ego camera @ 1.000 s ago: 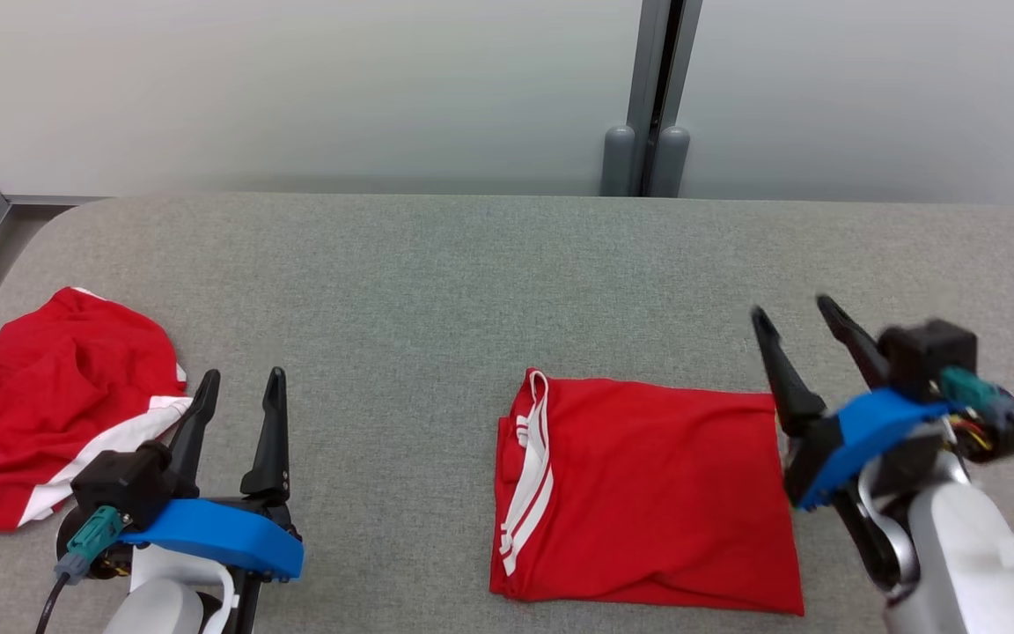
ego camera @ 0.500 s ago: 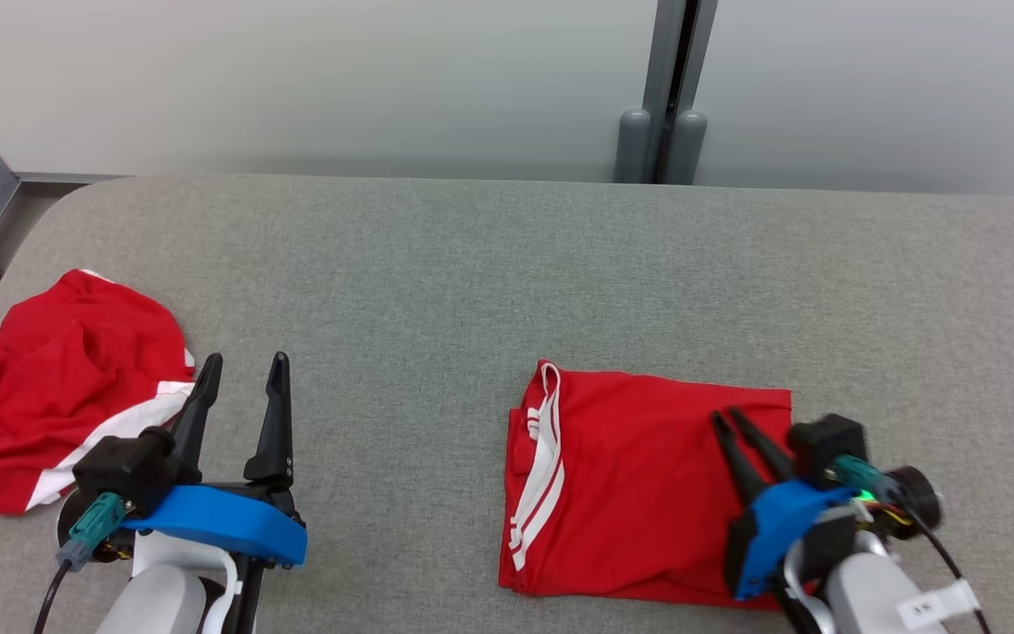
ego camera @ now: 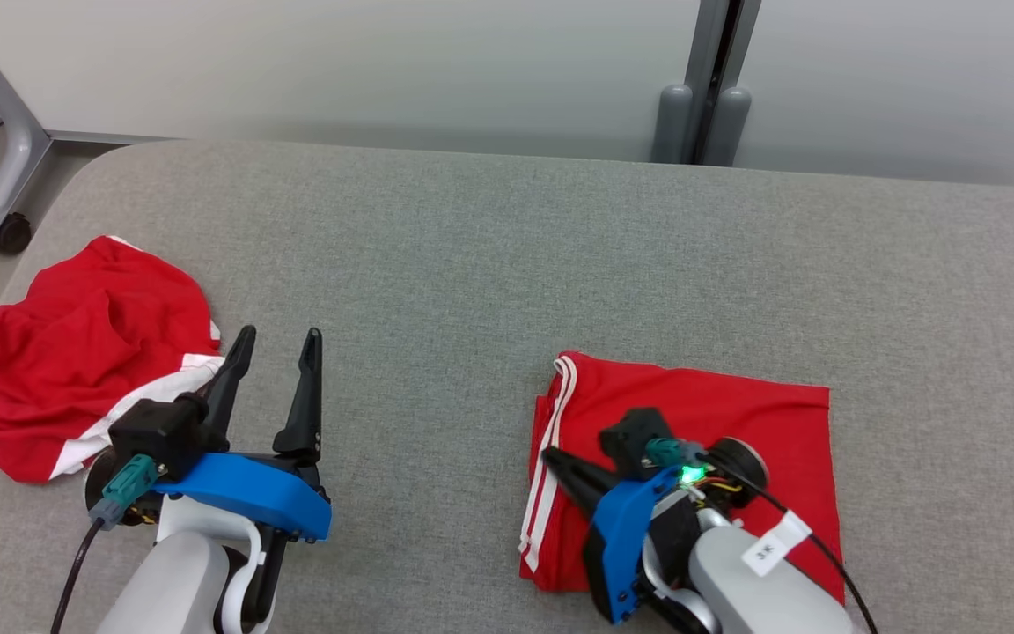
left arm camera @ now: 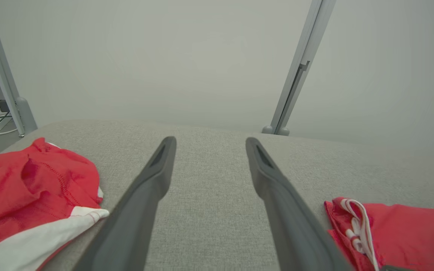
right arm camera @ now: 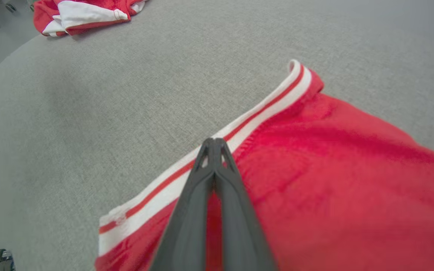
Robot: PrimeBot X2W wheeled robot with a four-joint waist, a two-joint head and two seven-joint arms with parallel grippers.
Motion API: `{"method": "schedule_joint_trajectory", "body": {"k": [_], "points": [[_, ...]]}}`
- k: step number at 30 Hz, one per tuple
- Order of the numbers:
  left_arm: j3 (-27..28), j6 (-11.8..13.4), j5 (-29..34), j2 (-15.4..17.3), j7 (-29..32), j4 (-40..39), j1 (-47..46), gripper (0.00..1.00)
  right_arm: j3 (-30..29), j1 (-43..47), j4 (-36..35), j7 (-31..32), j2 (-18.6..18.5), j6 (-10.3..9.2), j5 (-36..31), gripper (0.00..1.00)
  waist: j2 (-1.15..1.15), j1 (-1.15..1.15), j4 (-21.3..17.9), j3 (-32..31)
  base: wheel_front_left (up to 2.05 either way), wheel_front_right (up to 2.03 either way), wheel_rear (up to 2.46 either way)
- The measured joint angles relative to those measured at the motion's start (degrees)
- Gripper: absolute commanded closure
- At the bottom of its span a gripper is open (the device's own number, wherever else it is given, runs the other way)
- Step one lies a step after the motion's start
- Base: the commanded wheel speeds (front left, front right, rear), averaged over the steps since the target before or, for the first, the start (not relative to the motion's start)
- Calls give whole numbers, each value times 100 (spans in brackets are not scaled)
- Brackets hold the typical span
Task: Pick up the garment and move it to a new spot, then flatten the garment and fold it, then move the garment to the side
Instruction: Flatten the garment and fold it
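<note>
Grey post [ego camera: 702,53] (caster [ego camera: 7,234] far left)

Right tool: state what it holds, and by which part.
Nothing visibly gripped: the right tool is shut, tips together over the white-striped edge of the folded red fabric garment.

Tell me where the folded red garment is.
Head view: the folded red garment lies right of centre on the grey table, the right pincer over its white-striped left edge.

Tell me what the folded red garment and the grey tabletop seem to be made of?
Garment: probably thin knit sports fabric, matte red, with soft creases and white striped trim. Tabletop: apparently a grey woven cloth covering, matte; a fine weave shows up close.
</note>
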Motion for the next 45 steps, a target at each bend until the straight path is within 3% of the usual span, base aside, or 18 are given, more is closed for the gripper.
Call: {"method": "schedule_joint_trajectory", "body": {"k": [5,11,12,13,17,21,31,38,45], "points": [[-44,-16,0,-34,-27,110,-73,0,689,-182,-73,45,2,0,580,100,0,0,39,25,0,0,0],[-18,-29,-2,-40,-75,177,-83,0,823,-393,-211,-290,4,0,1289,100,0,0,15,41,0,0,0],[1,-26,-3,-35,-79,177,-83,0,749,-426,-241,-425,7,0,1397,53,0,0,-1,35,0,0,0],[26,-8,-8,-26,-85,174,-83,0,666,-472,-272,-563,5,0,1457,0,0,0,-24,28,0,0,0],[126,49,-21,22,-130,137,-18,0,92,-573,-349,-1188,5,0,1478,0,0,0,-150,-32,0,0,0],[235,101,-57,92,-154,78,171,0,-776,-476,-419,-1512,7,0,1061,0,0,0,-310,-131,0,0,0],[365,243,-78,169,-181,-46,611,0,-3300,844,-1370,-1404,-4,0,-500,0,0,0,-629,-481,0,0,0],[393,322,-103,181,-188,-60,832,0,-3823,1660,-2328,-948,-1,0,-1002,0,0,0,-746,-714,0,0,0],[452,327,-101,156,-192,27,915,0,-3910,2191,-2889,-644,-2,0,-1013,0,0,-1,-781,-831,0,0,0]]}}
